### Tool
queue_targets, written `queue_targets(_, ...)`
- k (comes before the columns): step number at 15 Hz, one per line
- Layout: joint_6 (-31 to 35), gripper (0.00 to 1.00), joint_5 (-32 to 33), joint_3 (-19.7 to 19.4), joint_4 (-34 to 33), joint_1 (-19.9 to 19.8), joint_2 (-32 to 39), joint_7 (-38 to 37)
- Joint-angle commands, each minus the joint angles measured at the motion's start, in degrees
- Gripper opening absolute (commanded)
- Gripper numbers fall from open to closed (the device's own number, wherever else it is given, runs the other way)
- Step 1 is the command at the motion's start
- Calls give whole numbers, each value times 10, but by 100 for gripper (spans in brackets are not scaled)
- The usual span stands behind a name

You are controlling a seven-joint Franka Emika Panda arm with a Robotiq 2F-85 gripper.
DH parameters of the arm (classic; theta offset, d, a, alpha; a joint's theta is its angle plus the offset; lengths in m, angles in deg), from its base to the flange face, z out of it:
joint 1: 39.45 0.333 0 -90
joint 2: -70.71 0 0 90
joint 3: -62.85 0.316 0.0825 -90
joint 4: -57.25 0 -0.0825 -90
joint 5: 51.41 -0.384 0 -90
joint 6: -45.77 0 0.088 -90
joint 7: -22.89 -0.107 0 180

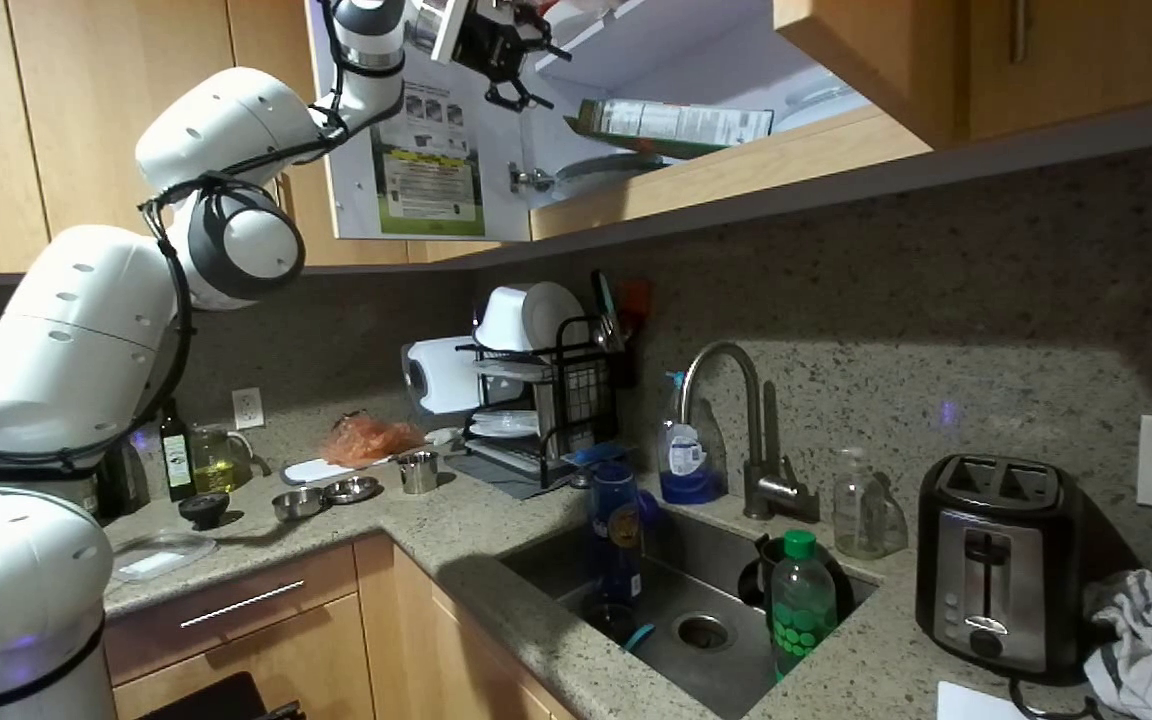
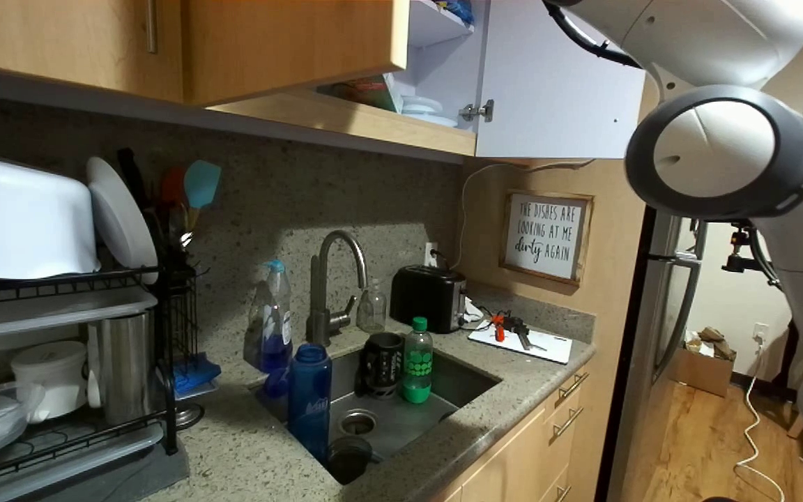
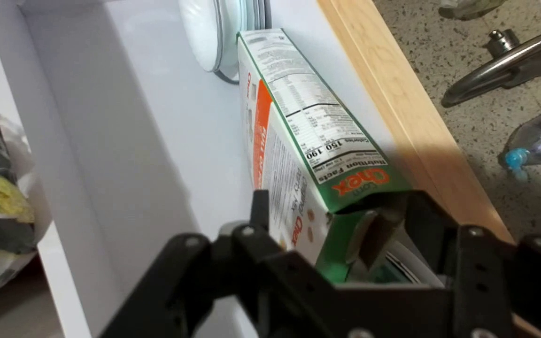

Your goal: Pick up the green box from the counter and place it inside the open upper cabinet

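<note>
The green box [image 1: 681,122] lies flat on its broad side inside the upper cabinet [image 1: 736,170], behind the front wooden edge. Its end shows in an exterior view [image 2: 382,90], partly hidden by the cabinet front. In the wrist view the box [image 3: 317,117] has its nutrition panel facing out of the cabinet and its torn-open end towards me. My gripper [image 1: 558,80] is open and empty, up at the cabinet opening, apart from the box. In the wrist view the fingers [image 3: 336,199] are spread wide in front of the box's near end. The counter [image 1: 456,550] is far below.
White plates [image 3: 204,33] stand beyond the box. An open cabinet door [image 1: 426,150] hangs beside my arm; another cabinet door [image 1: 876,60] juts out. A shelf [image 1: 626,40] is above. Below are a dish rack [image 1: 576,390], faucet [image 1: 756,430] and toaster [image 1: 1001,560].
</note>
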Motion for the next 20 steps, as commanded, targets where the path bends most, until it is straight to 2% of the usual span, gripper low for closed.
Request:
queue_targets(1,-25,44,8,-8,15,16,-18,4)
queue_targets(6,-58,7,0,-2,19,18,-22,4)
queue_targets(8,-77,3,-5,0,17,15,-18,6)
queue_targets(10,-99,1,-8,1,5,11,-10,8)
queue_targets(11,-109,5,-9,1,5,10,-9,7)
queue_targets(15,-140,7,-16,4,5,1,-3,4)
queue_targets(20,-124,6,-29,3,-3,-18,18,1)
